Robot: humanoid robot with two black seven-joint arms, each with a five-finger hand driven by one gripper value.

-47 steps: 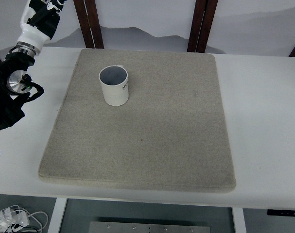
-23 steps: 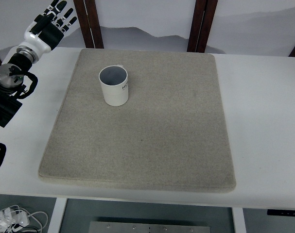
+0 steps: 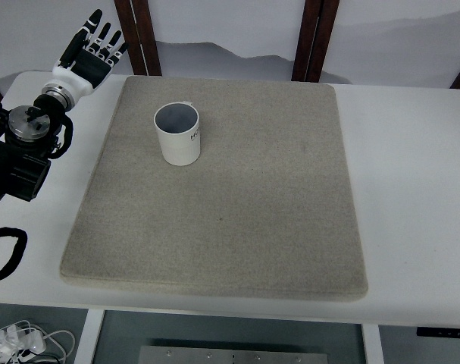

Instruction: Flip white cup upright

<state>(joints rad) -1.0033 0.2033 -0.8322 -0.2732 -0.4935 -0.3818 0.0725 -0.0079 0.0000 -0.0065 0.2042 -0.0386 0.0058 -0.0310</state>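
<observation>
A white cup [image 3: 178,134] stands upright, mouth up, on the far left part of the grey mat [image 3: 237,220]. It has small dark print on its side. My left hand [image 3: 92,47] is at the far left, beyond the mat's corner, with its fingers spread and holding nothing. It is well apart from the cup, to the cup's left and farther back. The left arm [image 3: 25,144] comes in along the left edge. The right arm is not in view.
The mat lies on a white table [image 3: 411,189]. Dark wooden posts [image 3: 142,38] [image 3: 313,38] stand behind the table's far edge. Cables [image 3: 17,341] lie on the floor below the front left.
My left hand has moved right and down toward the mat's far left corner, fingers spread. The cup has not moved.
</observation>
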